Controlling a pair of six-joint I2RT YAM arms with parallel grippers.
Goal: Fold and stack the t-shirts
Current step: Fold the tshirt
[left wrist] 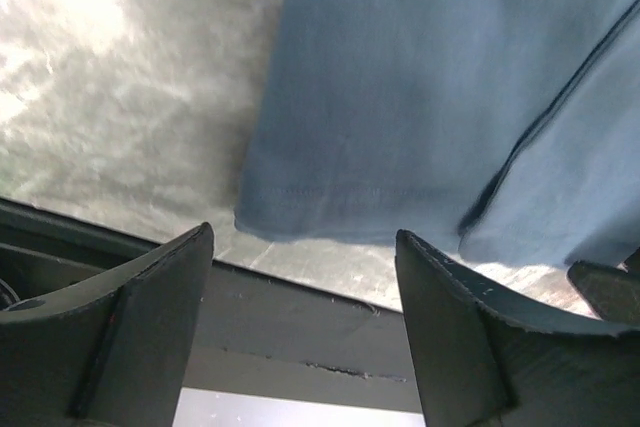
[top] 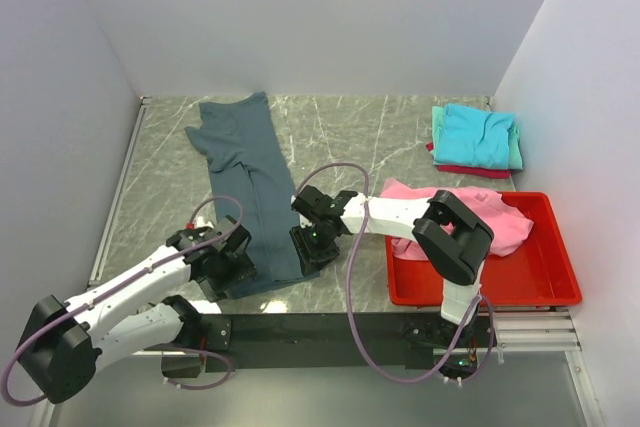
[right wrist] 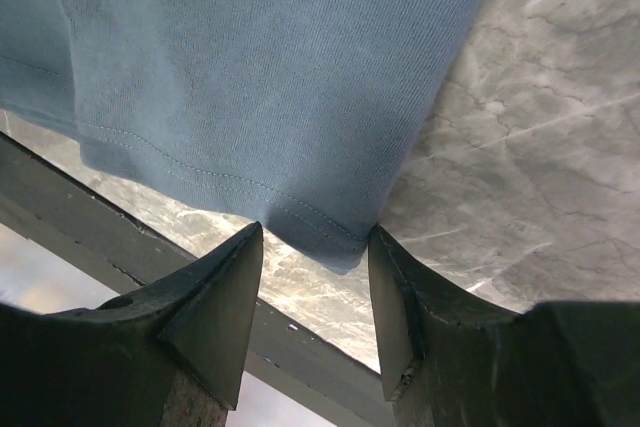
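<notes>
Hem toward the near edge, the dark slate blue-grey cloth t-shirt [top: 250,187] lies flat on the grey marble-patterned bench [top: 400,147], left of centre. We see it folded into a long strip. Its long axis runs near to far, leaning slightly left at the far end, where a sleeve spreads out. Our left fingers [left wrist: 150,317] stand wide apart just short of the hem's left corner and hold nothing. Our right fingers [right wrist: 220,307] are partly open and straddle the hem's right corner, which lies flat between the tips, not pinched.
</notes>
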